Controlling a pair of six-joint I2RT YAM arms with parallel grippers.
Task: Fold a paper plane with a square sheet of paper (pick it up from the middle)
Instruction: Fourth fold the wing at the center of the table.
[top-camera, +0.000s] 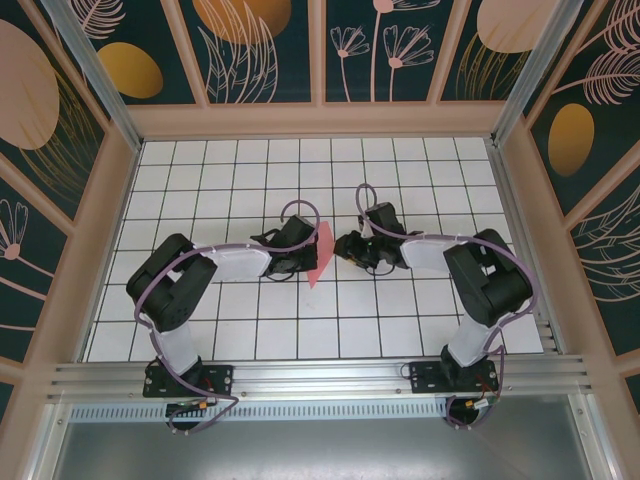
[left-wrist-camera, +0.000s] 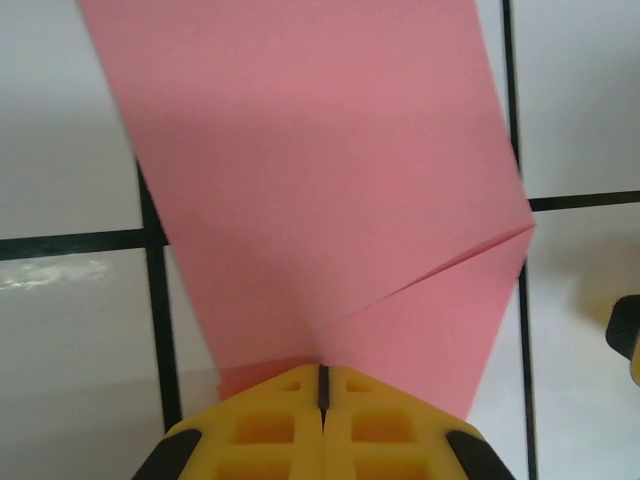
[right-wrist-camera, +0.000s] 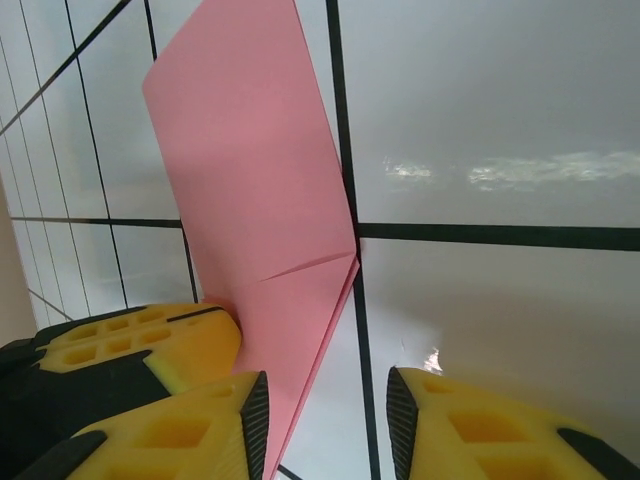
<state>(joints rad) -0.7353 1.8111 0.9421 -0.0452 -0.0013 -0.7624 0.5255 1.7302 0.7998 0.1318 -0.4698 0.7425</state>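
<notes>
The square sheet of paper (top-camera: 322, 252) is pink and folded into a narrow pointed shape with layered flaps, lying on the middle of the table. My left gripper (top-camera: 303, 250) is shut on the sheet's left edge. In the left wrist view its yellow jaws (left-wrist-camera: 323, 385) meet on the pink paper (left-wrist-camera: 320, 180) just below a diagonal crease. My right gripper (top-camera: 345, 245) is close on the other side and open. In the right wrist view the paper (right-wrist-camera: 260, 200) passes beside the left pad of my open right gripper (right-wrist-camera: 328, 415), and the left gripper's fingers (right-wrist-camera: 150, 345) show behind it.
The white gridded table (top-camera: 400, 170) is fenced by beige-framed dark walls (top-camera: 320, 120) at the back and both sides. A metal rail (top-camera: 320, 375) runs along the near edge by the arm bases. The two grippers are less than one tile apart.
</notes>
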